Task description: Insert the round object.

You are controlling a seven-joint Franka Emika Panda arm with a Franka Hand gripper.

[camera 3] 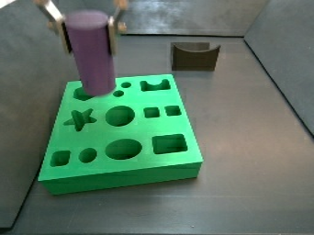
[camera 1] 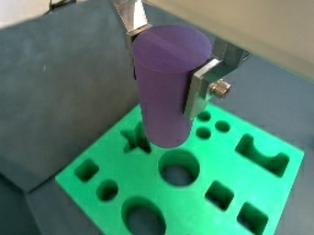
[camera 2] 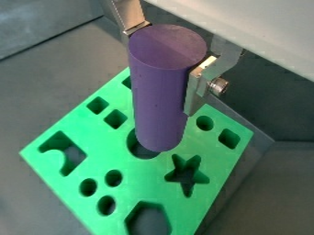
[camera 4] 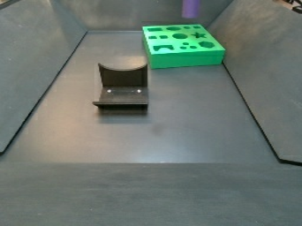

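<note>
My gripper (camera 1: 170, 62) is shut on the round object (camera 1: 162, 87), a tall matte purple cylinder held upright near its top between the silver fingers (camera 1: 200, 85). Both wrist views show this grip (camera 2: 166, 57). The green block (camera 3: 147, 163) with several shaped holes lies under it. In a side view the gripper (camera 3: 84, 18) holds the cylinder (camera 3: 94, 57) over the block's back left corner, with its lower end in the air above the block. The lower end hides what is beneath it, but it has not entered a hole. The star hole (camera 1: 134, 139) lies beside it.
The dark fixture (camera 3: 194, 55) stands on the grey floor behind the block, and also shows in a side view (camera 4: 122, 86). The green block (camera 4: 183, 44) sits at the far end there, the cylinder (camera 4: 190, 7) cut off by the frame. Grey walls (camera 4: 35, 79) enclose the floor.
</note>
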